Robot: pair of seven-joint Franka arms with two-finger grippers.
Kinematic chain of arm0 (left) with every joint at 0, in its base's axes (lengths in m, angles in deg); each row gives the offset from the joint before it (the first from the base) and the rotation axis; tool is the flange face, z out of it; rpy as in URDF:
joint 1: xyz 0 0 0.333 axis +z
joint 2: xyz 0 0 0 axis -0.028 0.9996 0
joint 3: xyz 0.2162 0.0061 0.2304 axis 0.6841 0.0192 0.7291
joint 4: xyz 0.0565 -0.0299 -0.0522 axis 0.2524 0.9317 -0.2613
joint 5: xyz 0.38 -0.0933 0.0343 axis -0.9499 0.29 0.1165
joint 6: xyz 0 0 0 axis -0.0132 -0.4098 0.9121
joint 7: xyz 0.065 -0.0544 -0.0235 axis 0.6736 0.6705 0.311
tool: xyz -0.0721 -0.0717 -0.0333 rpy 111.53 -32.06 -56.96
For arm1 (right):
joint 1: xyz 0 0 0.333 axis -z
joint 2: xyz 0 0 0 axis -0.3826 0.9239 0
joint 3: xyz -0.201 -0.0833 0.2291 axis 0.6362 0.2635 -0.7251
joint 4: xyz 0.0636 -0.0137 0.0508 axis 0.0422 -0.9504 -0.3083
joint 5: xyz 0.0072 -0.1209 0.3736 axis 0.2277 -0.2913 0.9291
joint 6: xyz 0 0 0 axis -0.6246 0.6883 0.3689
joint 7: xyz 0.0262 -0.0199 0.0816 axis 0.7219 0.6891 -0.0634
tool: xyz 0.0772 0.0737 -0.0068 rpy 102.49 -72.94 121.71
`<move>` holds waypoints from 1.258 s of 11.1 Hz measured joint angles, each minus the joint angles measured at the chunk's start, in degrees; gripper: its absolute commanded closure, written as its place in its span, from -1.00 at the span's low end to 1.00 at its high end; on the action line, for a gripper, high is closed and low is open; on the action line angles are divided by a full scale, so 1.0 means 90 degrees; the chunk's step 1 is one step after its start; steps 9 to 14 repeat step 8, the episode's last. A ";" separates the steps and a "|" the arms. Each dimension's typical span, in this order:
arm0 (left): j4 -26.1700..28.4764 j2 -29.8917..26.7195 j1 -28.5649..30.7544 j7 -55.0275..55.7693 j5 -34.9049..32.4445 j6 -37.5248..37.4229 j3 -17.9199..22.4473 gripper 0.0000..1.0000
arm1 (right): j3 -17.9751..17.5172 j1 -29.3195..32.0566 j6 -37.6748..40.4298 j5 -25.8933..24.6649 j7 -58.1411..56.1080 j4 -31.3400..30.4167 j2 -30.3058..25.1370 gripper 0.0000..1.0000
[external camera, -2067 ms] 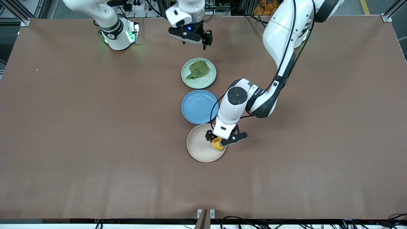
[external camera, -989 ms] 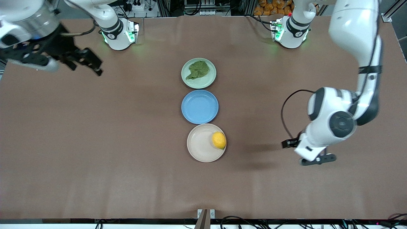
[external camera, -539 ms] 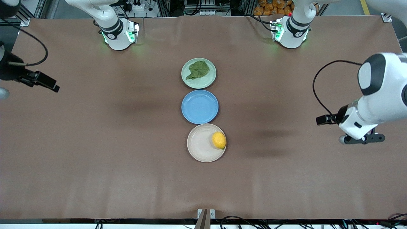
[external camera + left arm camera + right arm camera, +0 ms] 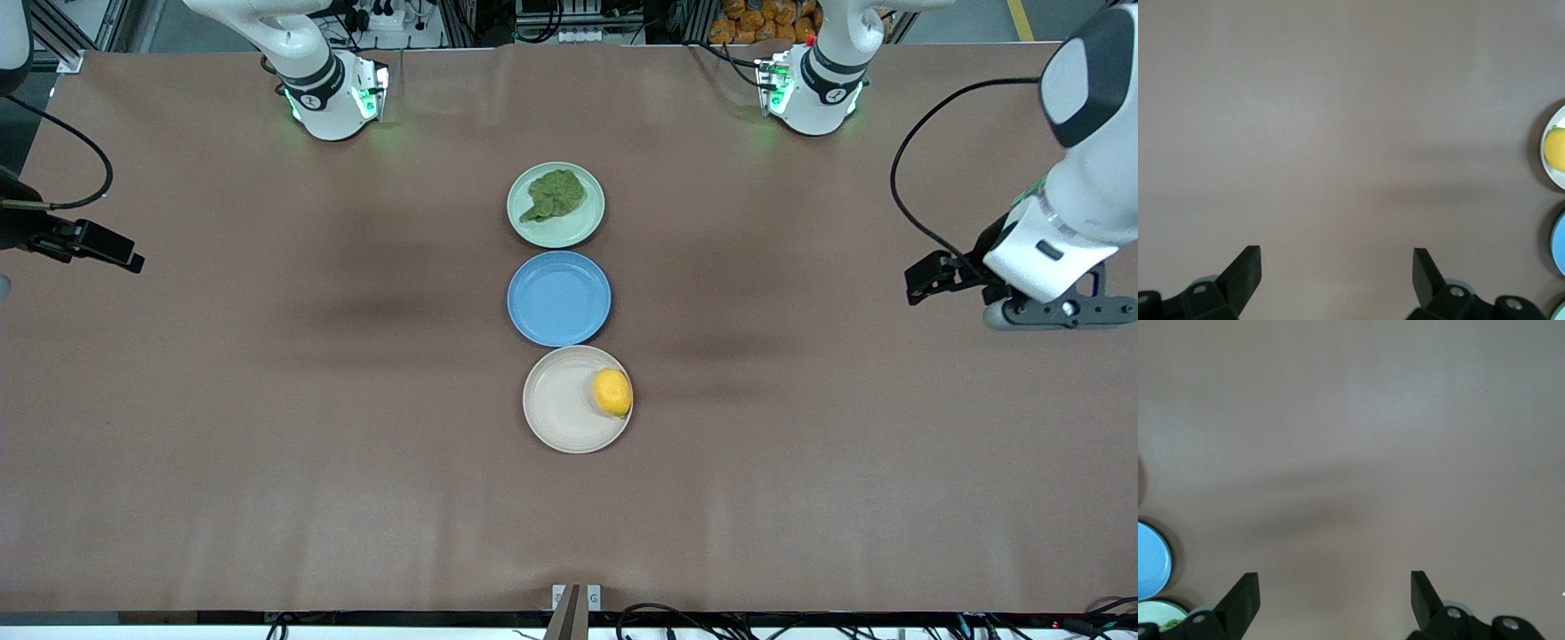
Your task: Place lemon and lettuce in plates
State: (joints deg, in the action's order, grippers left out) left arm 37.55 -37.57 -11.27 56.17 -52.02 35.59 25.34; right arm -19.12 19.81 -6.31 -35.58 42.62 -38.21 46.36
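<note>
1. Brown table [image 4: 267,444], three plates in a row at its middle
2. Both arms pulled back since a moment ago: left gripper [image 4: 1337,267] wide open over the left arm's end, right gripper [image 4: 1335,590] wide open over the right arm's end; task judged complete
3. Count: one lemon [image 4: 613,392] on the beige plate [image 4: 556,404]; one lettuce [image 4: 556,195] on the green plate [image 4: 569,233]; one blue plate [image 4: 558,298], bare

I work in a robotics lab: my two arm bases [image 4: 333,93] are bolted along a brown-covered table [image 4: 267,427], with aluminium framing [image 4: 53,36], power strips [image 4: 378,16] and loose cables [image 4: 676,618] around its edges.
</note>
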 measured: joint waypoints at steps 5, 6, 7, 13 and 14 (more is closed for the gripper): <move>-0.0377 -0.0398 -0.0009 -0.0472 -0.0050 -0.1064 0.0049 -1.00 | -0.0179 -0.0022 0.0109 -0.0001 -0.0289 0.0065 -0.0367 -1.00; -0.0398 -0.0437 -0.0009 -0.0514 -0.0053 -0.1158 0.0052 -1.00 | -0.0236 -0.0054 0.0195 0.0000 -0.0318 0.0066 -0.0456 -1.00; -0.0420 -0.0450 -0.0009 -0.0521 -0.0054 -0.1213 0.0053 -1.00 | -0.0264 -0.0123 0.0245 0.0000 -0.0350 0.0066 -0.0516 -1.00; -0.0447 -0.0450 -0.0010 -0.0523 -0.0055 -0.1276 0.0053 -1.00 | -0.0268 -0.0219 0.0265 0.0000 -0.0367 0.0066 -0.0554 -1.00; -0.0447 -0.0450 -0.0010 -0.0523 -0.0055 -0.1276 0.0053 -1.00 | -0.0268 -0.0219 0.0265 0.0000 -0.0367 0.0066 -0.0554 -1.00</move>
